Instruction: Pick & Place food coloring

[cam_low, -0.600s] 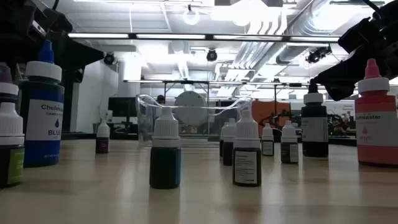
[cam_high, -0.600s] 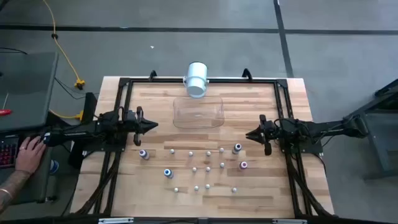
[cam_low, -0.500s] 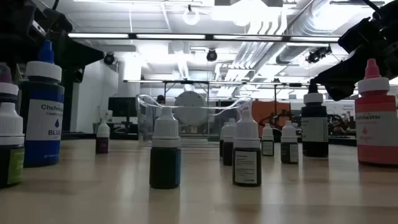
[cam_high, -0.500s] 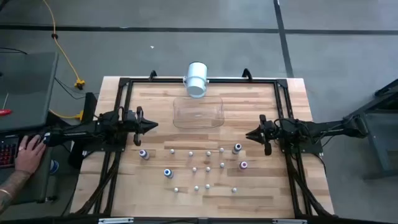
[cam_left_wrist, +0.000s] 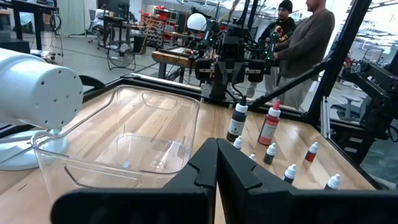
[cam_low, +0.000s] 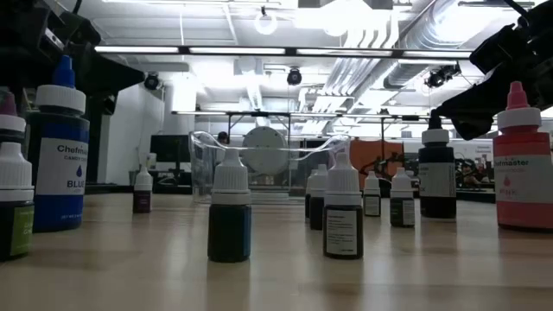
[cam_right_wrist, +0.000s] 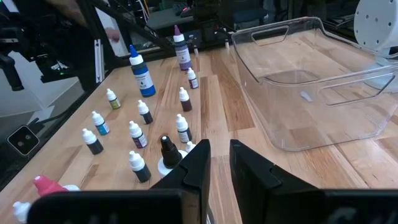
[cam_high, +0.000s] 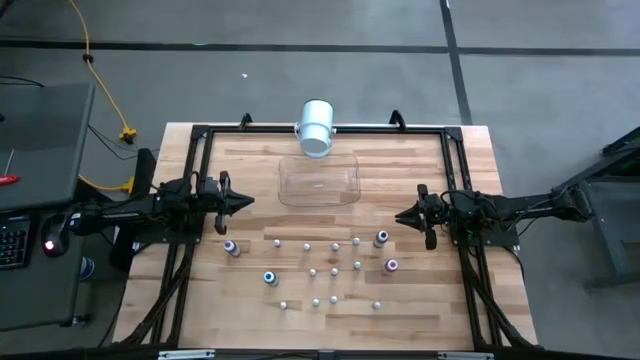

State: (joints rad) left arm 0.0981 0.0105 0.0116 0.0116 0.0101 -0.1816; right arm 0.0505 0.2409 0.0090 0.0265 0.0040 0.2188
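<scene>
A: From above, where do the arms sit?

B: The left gripper [cam_high: 243, 201] hovers over the left part of the wooden table [cam_high: 470, 150], its fingers pressed together and empty. The right gripper [cam_high: 403, 215] hovers opposite it on the right, with nothing between its fingers. The clear tub [cam_high: 319, 181] lies between them toward the far edge, with the white cylinder [cam_high: 316, 127] just behind it.

A: And the food coloring bottles?

B: The food coloring bottles [cam_high: 333, 271] stand scattered on the near half of the table, all upright and outside the tub (a blue-capped one [cam_high: 270, 278] sits to the left of the cluster).

A: What does the low view add?

B: A tall blue bottle [cam_low: 59, 147] at the left, a pink one [cam_low: 521, 160] at the right, small white-capped ones between, and the tub [cam_low: 270, 164] behind them.

A: The left wrist view?

B: The left fingers [cam_left_wrist: 239, 174] meet at a closed point off to one side of the tub [cam_left_wrist: 124, 140]; two people [cam_left_wrist: 308, 43] stand beyond the table.

A: The right wrist view?

B: The right fingers [cam_right_wrist: 198, 163] stand slightly apart with a narrow gap, gripping nothing; the small bottles [cam_right_wrist: 136, 134] sit ahead, apart from them.
</scene>
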